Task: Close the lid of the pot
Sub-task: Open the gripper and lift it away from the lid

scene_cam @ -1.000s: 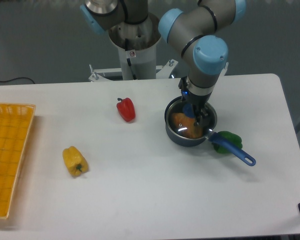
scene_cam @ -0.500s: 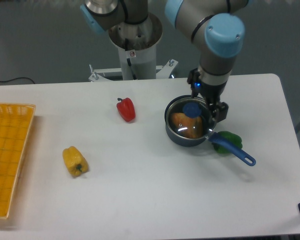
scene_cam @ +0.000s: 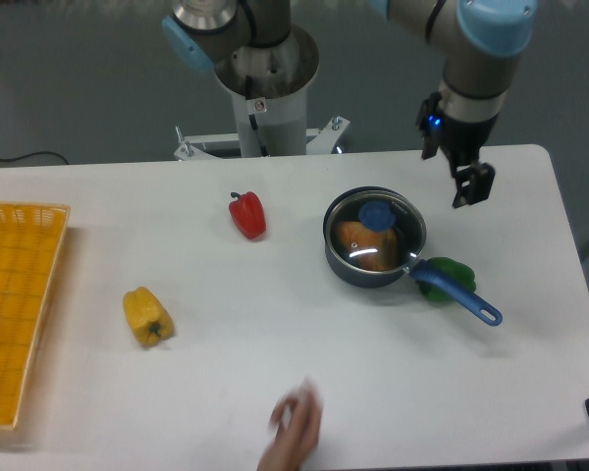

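On the right half of the white table (scene_cam: 304, 343), the pot (scene_cam: 373, 257) stands with its blue handle (scene_cam: 461, 296) running out toward the near right. The lid (scene_cam: 375, 232) lies on it, its rim matching the pot's rim all the way round as far as this view shows, the small blue knob (scene_cam: 377, 213) a little toward the far side, and something orange visible through the glass. A green pepper (scene_cam: 454, 269) lies just beside the pot, tucked behind the handle.

Up and to the right, the gripper (scene_cam: 468, 186) hangs well apart from the pot, over the table's far right edge. It carries nothing; whether its fingers are spread or together I cannot tell from this angle.

By my reading the closing is done and the step in hand is the retreat. Done well, that means the arm lifting clear without swinging across the handle or brushing the knob, so the lid is not nudged off.

Elsewhere: a red pepper (scene_cam: 247, 215) left of the pot, a yellow pepper (scene_cam: 147, 315) nearer the front, a yellow basket (scene_cam: 18, 294) at the left edge, and a blurred human hand (scene_cam: 293, 432) at the bottom edge.
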Controlling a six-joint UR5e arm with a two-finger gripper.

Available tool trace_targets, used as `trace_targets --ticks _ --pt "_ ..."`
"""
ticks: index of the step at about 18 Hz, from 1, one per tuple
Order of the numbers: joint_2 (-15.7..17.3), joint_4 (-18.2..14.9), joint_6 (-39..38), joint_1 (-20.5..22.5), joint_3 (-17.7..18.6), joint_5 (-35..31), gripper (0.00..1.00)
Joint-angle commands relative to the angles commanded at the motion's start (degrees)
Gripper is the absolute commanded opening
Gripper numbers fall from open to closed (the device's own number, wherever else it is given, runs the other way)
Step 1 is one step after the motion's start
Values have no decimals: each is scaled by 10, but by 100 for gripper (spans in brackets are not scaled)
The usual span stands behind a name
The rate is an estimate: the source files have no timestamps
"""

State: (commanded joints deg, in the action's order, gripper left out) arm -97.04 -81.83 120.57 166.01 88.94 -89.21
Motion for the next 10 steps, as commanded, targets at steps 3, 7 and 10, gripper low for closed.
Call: trace_targets --ticks 3,7,10 --pt "9 -1 44 30 8 2 100" --pt "18 2 77 55 23 4 100" --pt "23 5 89 56 33 4 100"
